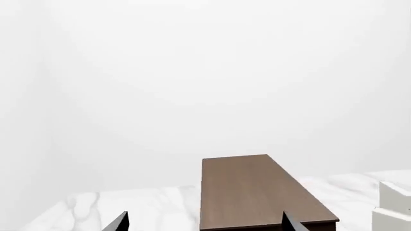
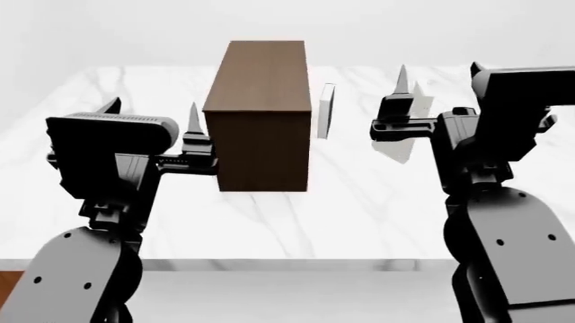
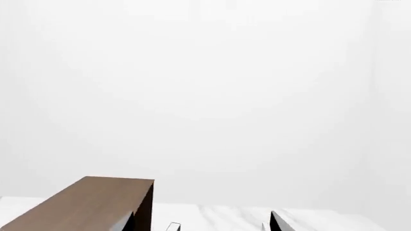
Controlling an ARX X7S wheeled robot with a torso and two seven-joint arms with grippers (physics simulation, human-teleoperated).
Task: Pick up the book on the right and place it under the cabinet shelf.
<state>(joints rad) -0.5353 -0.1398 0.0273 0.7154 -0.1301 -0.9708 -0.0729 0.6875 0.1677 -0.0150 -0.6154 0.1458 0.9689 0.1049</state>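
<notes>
Overhead, one cabinet shelf [image 2: 260, 114], two pale books [image 2: 325, 110] beside it, both grippers' jaws apart, empty.

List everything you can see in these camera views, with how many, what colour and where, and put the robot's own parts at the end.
cabinet: one, dark brown wood grain, standing on the table's middle, between the arms.
thin book: one, white, upright just right of the cabinet.
white books: number unclear, white, further right, partly hidden behind the right pincer.
table: one, white marble, under everything.
arms: two, dark grey, raised on either side of the cabinet.
left pincer: one, black, open, holding nothing.
right pincer: one, black, open, holding nothing.
</notes>
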